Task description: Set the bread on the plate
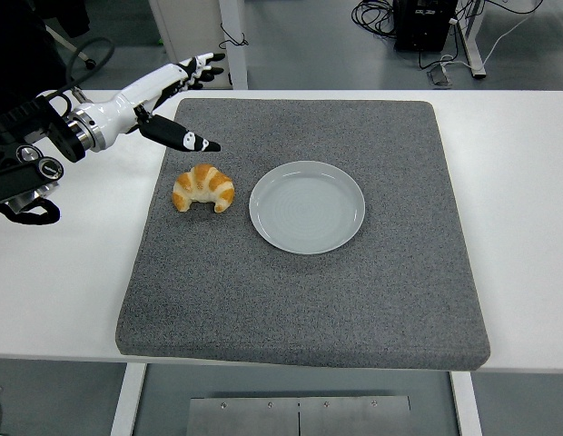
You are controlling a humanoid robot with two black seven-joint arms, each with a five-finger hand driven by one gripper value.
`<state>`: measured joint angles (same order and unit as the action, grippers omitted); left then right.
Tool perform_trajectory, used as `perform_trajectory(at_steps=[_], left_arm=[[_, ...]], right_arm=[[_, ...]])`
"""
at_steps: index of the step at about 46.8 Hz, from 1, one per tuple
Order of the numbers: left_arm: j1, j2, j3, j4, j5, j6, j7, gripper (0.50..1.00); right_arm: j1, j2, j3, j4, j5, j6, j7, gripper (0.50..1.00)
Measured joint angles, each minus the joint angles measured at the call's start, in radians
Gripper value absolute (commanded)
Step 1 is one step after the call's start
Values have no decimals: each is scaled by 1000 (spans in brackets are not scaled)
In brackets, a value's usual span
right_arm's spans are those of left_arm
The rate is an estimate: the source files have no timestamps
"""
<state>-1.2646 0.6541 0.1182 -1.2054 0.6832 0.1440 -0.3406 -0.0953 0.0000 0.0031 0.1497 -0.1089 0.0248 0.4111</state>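
On the grey felt mat point(300, 291), golden crescent croissant point(204, 187) beside empty pale round plate point(307, 206), apart. Left hand point(163, 95) above, fingers spread, empty; its arm cut off at frame edge.

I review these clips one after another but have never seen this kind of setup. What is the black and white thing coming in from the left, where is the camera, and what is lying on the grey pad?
The picture comes from a camera high on the robot, looking forward and down over a white table. The thing at the left is the robot's left arm, black, ending in a white and black left hand with five fingers. The fingers are spread and hold nothing; the hand hovers above the far left corner of a grey mat. On the mat lie a croissant and, just to its right, an empty pale plate; the two do not touch. The croissant has not yet been picked up. The right arm is not in the picture.
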Motion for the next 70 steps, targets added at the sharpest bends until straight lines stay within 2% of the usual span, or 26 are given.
perform_trajectory(at_steps=[27,32,42,47,59,70], left_arm=[[-4,-3,114,5,184,15,12,981],[3,-12,130,21,220,44,15,981],[9,-39,191,54,263,159,17,981],[11,-46,216,70,267,196,17,981],[47,-110,226,189,266,224,17,981],[53,-128,224,196,267,224,17,981]], right_arm=[[0,0,0,0,0,0,0,1000],[0,0,-1,0,0,0,0,1000],[0,0,0,0,0,0,0,1000],[0,0,0,0,0,0,0,1000],[0,0,0,0,0,0,0,1000],[0,0,-1,0,0,0,0,1000]])
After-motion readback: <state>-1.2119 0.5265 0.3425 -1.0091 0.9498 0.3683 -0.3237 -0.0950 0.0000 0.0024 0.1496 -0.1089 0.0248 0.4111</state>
